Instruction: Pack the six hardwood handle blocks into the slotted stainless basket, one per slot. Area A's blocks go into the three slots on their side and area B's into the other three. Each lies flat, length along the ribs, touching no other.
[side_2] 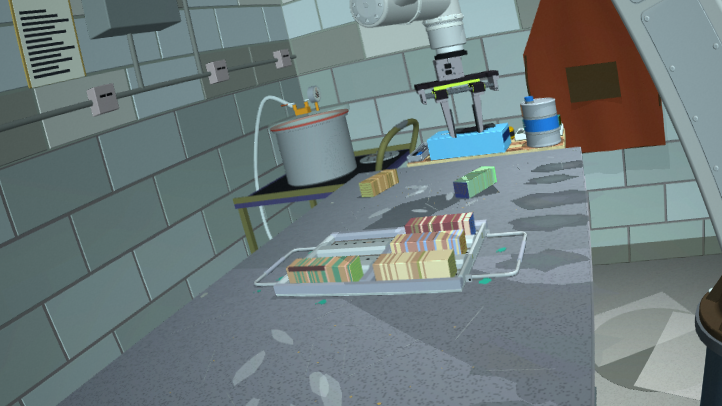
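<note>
My gripper [464, 132] hangs open and empty above the far end of the table, higher than a green block with a dark blue end [475, 182] that lies on the tabletop just in front of it. A tan striped block [378, 183] lies to the left near the table's far left edge. The slotted stainless basket [389, 257] sits mid-table and holds several striped blocks: three in a row on its right side [440, 223] [428, 242] [415, 265] and one green-ended block [324, 269] in the near left slot. The other two left slots show bare metal.
Behind the work a blue box [468, 142] and a banded canister [540, 122] rest on a wooden board at the table's far edge. A grey vacuum pot [314, 146] with hoses stands on a side cart to the left. The tiled wall runs along the left.
</note>
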